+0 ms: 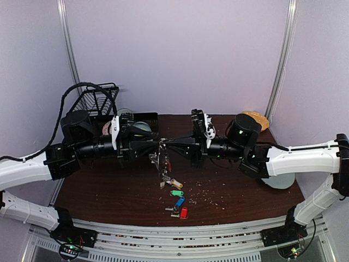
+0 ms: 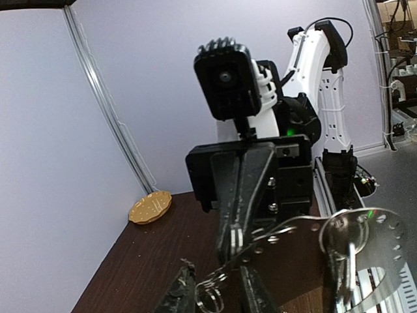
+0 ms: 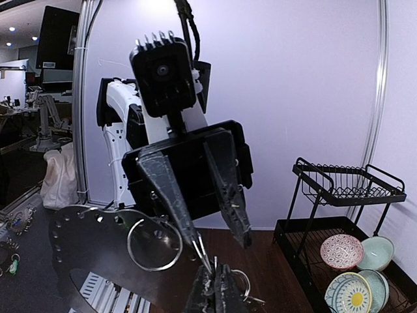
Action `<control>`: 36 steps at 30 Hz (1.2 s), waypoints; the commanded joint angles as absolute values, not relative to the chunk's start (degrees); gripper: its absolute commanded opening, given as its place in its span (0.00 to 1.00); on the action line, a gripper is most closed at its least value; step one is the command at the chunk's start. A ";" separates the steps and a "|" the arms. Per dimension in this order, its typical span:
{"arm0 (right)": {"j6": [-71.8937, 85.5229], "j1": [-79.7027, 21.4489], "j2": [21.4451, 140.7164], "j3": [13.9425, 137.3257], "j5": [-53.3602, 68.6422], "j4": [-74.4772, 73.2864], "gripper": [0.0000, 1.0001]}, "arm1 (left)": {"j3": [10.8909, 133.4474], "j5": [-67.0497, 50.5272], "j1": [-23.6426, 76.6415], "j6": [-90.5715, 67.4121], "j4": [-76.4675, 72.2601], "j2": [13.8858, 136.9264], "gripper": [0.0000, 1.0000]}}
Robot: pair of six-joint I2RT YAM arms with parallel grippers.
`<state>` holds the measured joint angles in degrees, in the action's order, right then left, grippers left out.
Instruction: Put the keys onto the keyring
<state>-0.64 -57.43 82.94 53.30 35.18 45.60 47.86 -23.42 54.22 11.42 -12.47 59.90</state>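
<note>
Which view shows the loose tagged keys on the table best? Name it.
Top external. The loose keys lie there on the dark table, their yellow, green, blue and red tags all in plain sight. Neither wrist view shows them: both look across at the opposite tool.

I note green [image 1: 175, 192], blue [image 1: 179, 202] and red [image 1: 184, 213] key tags on the dark brown table [image 1: 109, 191]; patterned pink bowl [image 3: 341, 251] racked.

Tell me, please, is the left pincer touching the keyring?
Touching: the right wrist view shows the left pincer with one fingertip pressed on the keyring wire.
</note>
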 commanded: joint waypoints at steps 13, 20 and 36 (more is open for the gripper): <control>-0.97 -57.94 82.74 55.47 34.60 48.32 0.00 | 48.57 -16.06 57.83 16.68 -14.37 59.94 0.08; -1.20 -58.14 82.70 55.71 35.81 48.21 0.00 | 48.73 -13.36 57.83 15.98 -14.76 60.03 0.08; -3.71 -58.31 83.07 56.79 36.05 44.25 0.00 | 49.61 -13.42 58.36 15.18 -14.87 60.63 0.05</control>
<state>-2.79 -57.45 82.94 54.63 34.50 43.97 48.25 -14.96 57.98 15.90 -12.19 60.53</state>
